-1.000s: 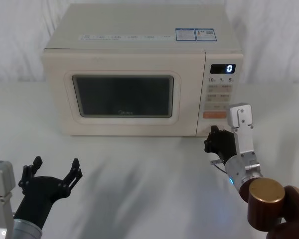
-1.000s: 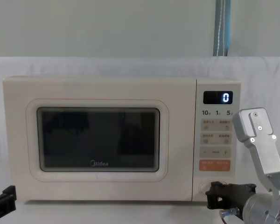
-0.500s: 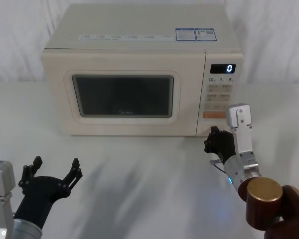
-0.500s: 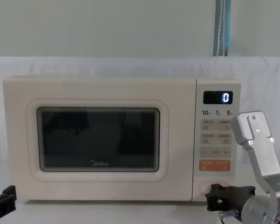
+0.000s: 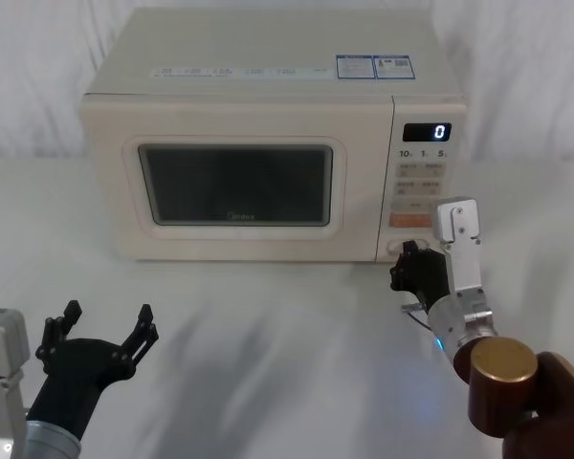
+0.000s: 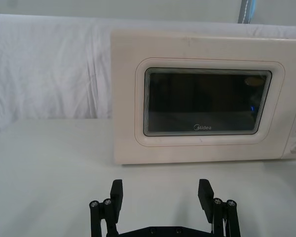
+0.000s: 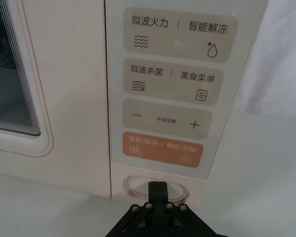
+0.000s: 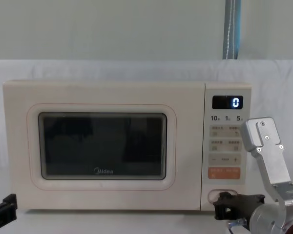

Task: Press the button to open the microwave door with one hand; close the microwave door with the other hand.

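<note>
White cloth; cream microwave, door shut, display "0".

Right arm's stretched forward on the robot's right side, silver wrist angled up and inward with a brown round joint cap nearest the head camera. The right gripper has its black fingers pinched together into one narrow tip, pointing straight ahead; in the right wrist view that tip sits at the bottom centre. Left arm's parked low on the left, pulled back close to the body. The left gripper has its two black claw fingers spread wide apart, nothing between them, aimed forward.
</note>
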